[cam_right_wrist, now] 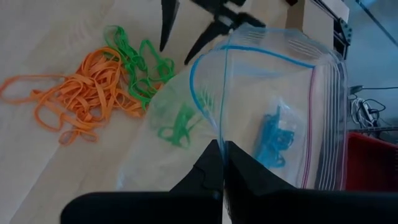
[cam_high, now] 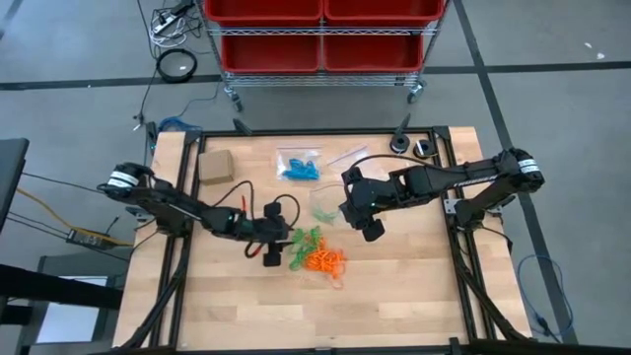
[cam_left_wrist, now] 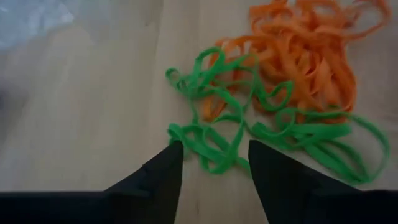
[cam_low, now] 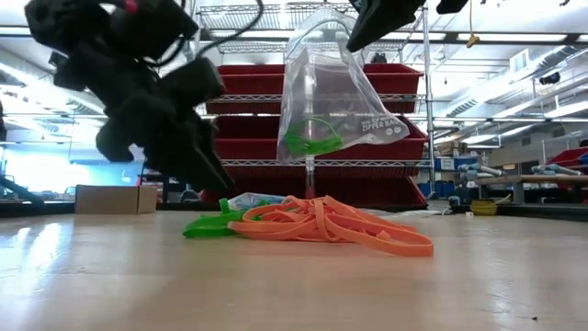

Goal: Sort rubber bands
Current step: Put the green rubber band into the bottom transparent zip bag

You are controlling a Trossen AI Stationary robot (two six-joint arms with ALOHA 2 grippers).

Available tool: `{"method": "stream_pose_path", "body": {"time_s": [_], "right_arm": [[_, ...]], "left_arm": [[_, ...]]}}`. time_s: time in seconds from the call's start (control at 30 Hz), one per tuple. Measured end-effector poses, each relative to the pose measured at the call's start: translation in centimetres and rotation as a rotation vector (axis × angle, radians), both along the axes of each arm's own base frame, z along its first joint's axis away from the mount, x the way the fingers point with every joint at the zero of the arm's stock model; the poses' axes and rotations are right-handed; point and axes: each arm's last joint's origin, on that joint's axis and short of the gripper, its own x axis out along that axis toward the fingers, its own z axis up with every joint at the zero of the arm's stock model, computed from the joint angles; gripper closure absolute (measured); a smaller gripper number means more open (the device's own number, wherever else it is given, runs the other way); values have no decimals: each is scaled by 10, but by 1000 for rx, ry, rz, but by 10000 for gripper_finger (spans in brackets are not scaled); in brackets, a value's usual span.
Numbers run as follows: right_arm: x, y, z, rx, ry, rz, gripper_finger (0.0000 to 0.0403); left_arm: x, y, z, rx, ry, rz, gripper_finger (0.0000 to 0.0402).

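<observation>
A pile of rubber bands (cam_high: 317,254) lies in the middle of the wooden table (cam_high: 227,306). The green rubber bands (cam_left_wrist: 249,127) are tangled at the side of the pile nearest the left arm. The orange rubber bands (cam_left_wrist: 311,56) touch them and spread out on the far side.

The left gripper (cam_left_wrist: 214,163) is low over the table, right at the green bands. Its two dark fingers (cam_left_wrist: 163,171) stand apart, and a green loop lies between the tips. They are not pinching it.

The right gripper (cam_right_wrist: 222,163) is shut tight on the edge of a clear zip bag (cam_low: 331,101). It holds the bag up in the air, just behind the pile. A few green bands (cam_low: 310,142) sit inside the bag.

A second clear bag (cam_high: 299,164) lies flat farther back on the table, with blue bands (cam_right_wrist: 273,134) in it. A small cardboard box (cam_high: 216,167) sits near the back left corner. Red bins (cam_high: 320,30) stand on a wire cart behind the table.
</observation>
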Motion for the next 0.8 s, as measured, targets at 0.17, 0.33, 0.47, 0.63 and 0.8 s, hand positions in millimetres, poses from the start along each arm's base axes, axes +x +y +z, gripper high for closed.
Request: {"method": "stream_pose_path", "body": {"time_s": [0.17, 0.33, 0.47, 0.63, 0.8], "right_arm": [[0, 0, 0, 4, 1, -4, 403], [0, 0, 0, 5, 2, -3, 403], [0, 0, 0, 6, 1, -2, 403], [0, 0, 0, 7, 1, -3, 403], [0, 0, 0, 7, 2, -3, 403]], "left_arm": [[5, 4, -11, -38, 24, -38, 243], [8, 6, -19, -44, 35, -49, 269], [9, 7, -20, -34, 33, -50, 285], [9, 9, -20, -6, 38, -47, 344], [15, 7, -14, -14, 28, -78, 393]]}}
